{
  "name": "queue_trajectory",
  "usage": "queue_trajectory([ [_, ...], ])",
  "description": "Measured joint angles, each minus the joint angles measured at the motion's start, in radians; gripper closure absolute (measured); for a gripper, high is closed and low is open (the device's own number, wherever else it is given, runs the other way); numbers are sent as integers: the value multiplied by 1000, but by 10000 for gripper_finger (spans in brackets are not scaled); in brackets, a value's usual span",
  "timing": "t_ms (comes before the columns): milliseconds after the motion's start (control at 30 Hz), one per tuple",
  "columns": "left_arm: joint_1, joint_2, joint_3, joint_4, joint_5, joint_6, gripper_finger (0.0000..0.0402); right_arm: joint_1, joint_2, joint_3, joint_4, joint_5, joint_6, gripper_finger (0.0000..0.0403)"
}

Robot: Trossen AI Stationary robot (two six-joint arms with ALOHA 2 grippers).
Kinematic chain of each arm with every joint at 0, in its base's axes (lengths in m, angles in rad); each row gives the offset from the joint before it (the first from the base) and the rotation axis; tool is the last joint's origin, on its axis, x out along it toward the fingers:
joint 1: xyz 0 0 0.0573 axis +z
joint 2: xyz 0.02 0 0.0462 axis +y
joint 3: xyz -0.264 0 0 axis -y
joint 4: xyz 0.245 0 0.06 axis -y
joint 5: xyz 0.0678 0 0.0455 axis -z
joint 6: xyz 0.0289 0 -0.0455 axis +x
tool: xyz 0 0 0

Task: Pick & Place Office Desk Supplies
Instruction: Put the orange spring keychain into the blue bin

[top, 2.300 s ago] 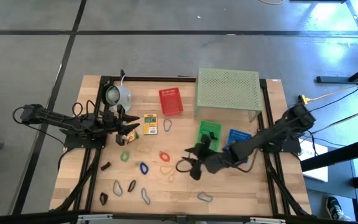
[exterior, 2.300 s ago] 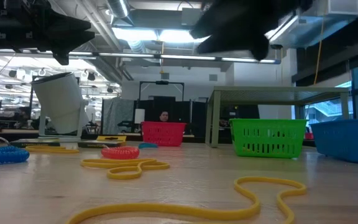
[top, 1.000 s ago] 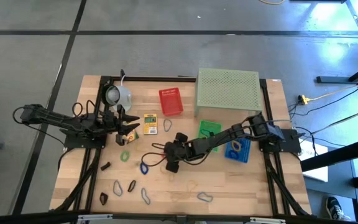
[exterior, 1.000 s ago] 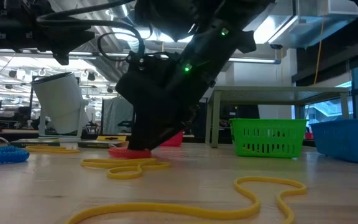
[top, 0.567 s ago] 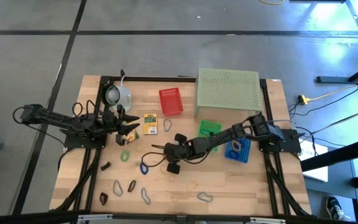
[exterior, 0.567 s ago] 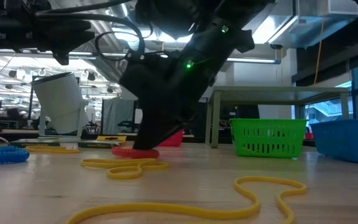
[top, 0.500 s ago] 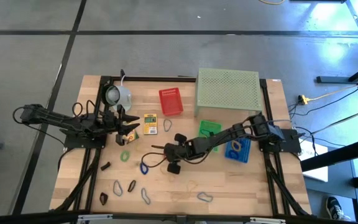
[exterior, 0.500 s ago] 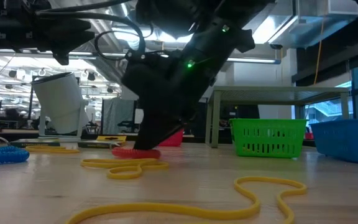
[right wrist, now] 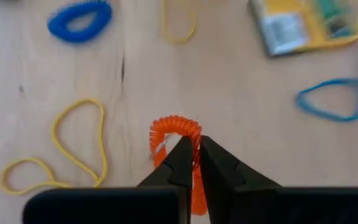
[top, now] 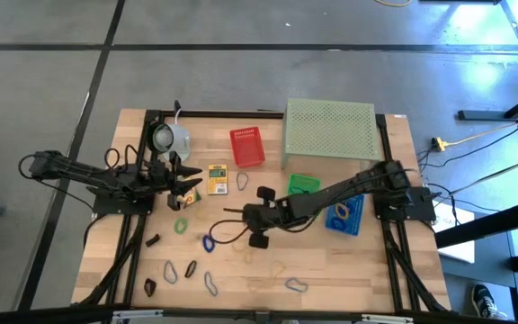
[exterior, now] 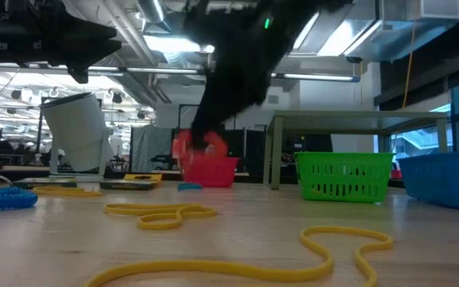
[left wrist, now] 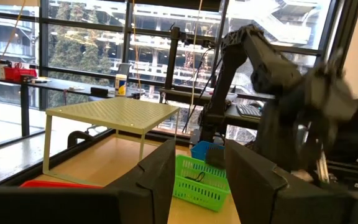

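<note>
Right wrist view: right gripper [right wrist: 191,144] clamped on orange coil loop [right wrist: 178,132] | low view: loop lifted above table [exterior: 421,239] | left gripper [top: 190,187]: fingers apart.

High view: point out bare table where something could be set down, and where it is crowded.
Bare wood lies at the table front right corner, right of the blue loop, and along the back edge left of the red basket. Crowded: the front left scatter of loops near the yellow box, and the middle, where the right gripper holds an orange coil.
</note>
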Motion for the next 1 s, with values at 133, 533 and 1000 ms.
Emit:
queue_trajectory([
  [133,0,0,0,0,0,0,270,6,-77,1,-68,94,-14,381],
  [533,0,0,0,-2,0,0,270,47,-408,-340,271,323,31,380],
  [1000,0,0,0,-17,0,0,270,134,-510,-756,1222,409,-115,380],
])
